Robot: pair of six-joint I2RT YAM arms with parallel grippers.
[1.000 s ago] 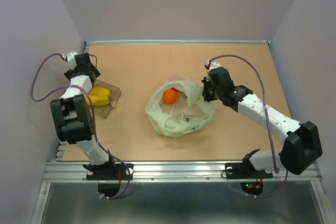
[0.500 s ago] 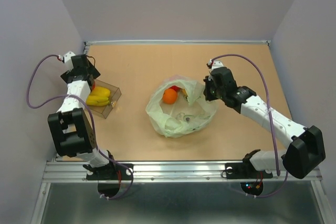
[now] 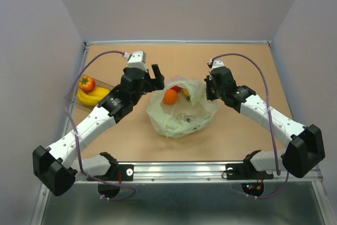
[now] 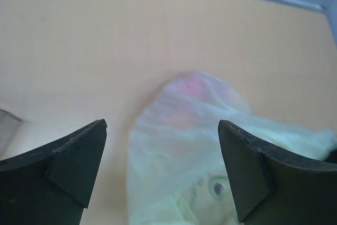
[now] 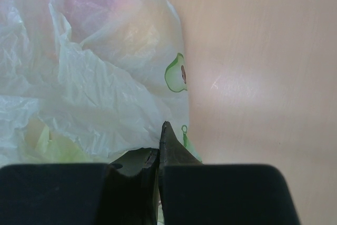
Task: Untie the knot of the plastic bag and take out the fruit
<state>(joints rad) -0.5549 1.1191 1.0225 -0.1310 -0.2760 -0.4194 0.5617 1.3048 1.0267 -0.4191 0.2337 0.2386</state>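
In the top view, the thin, crinkly, translucent pale green plastic bag [image 3: 181, 117] lies at the middle of the tan counter [image 3: 247, 61] with its mouth gaping upward. No tied knot can be made out, so the untying is judged done and lifting out the fruit is taken as the step in hand. A round orange fruit [image 3: 170, 96] sits at the far left of the opening, with a red piece [image 3: 175, 88] and a yellow piece [image 3: 185, 92] just beside it. The right jaws are pinched on the bag's right rim. The left jaws are spread and held above the far-left rim, near the round orange fruit. The rim is best kept lifted and taut while the left jaws are lowered straight through the opening, so that fruit alone, and no film, is closed upon. A yellow banana [image 3: 93, 97] and an orange-red fruit with a green top [image 3: 87, 83] lie in the clear rigid box [image 3: 102, 84], well to the left.

In the left wrist view, the left jaws are seen spread wide and empty, with the bag below them. A pinkish-red blur shows through the film at its far end.

In the right wrist view, the right jaws are pressed together on a fold of film. The film is wrinkled and cloudy, and a green avocado-like print [image 5: 176, 72] can be seen on it.
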